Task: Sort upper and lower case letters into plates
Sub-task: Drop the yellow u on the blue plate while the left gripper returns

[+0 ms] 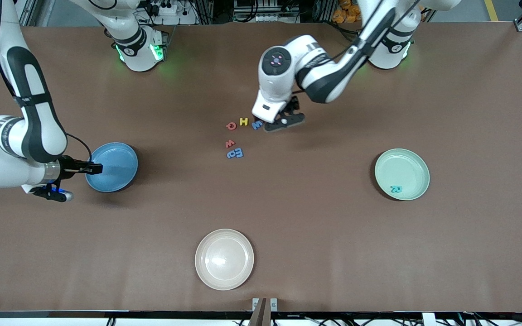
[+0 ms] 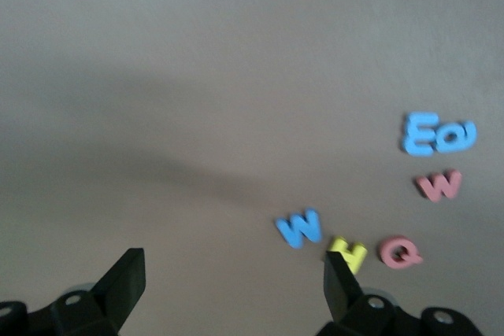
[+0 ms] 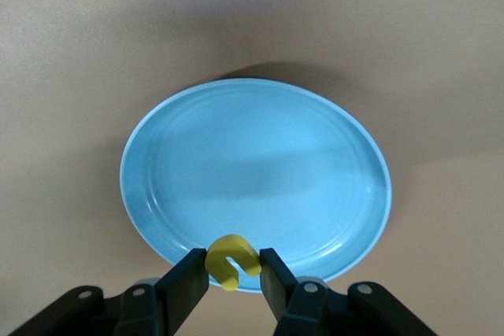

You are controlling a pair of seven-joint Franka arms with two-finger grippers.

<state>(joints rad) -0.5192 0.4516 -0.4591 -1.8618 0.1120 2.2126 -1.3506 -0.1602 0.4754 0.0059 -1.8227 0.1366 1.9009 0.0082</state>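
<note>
The right gripper (image 3: 230, 273) hangs over the rim of the light blue plate (image 1: 115, 166) at the right arm's end of the table, its fingers clamped on a small yellow letter (image 3: 231, 260) shaped like a hook; the plate itself holds nothing yet. The left gripper (image 1: 283, 121) is well above the table at about 3 o'clock from the letter cluster in the front view, fingers (image 2: 126, 277) spread wide apart and holding nothing.

The loose letters lie near the table's middle – a red Q (image 1: 231, 126), a yellow H (image 1: 243, 121) and a blue w (image 1: 257, 124) in a row, with the blue w just beside the left gripper. At about 6 o'clock from the red Q sits a red w (image 1: 229, 144), and nearer the front camera still, a blue E (image 2: 419, 133) touches a blue a (image 2: 457, 136).

The mint green plate (image 1: 408, 163) stands toward the left arm's end – a teal R (image 1: 395, 189) lies in it near its 7 o'clock rim. A beige plate (image 1: 224, 258), bare, sits nearest the front camera
</note>
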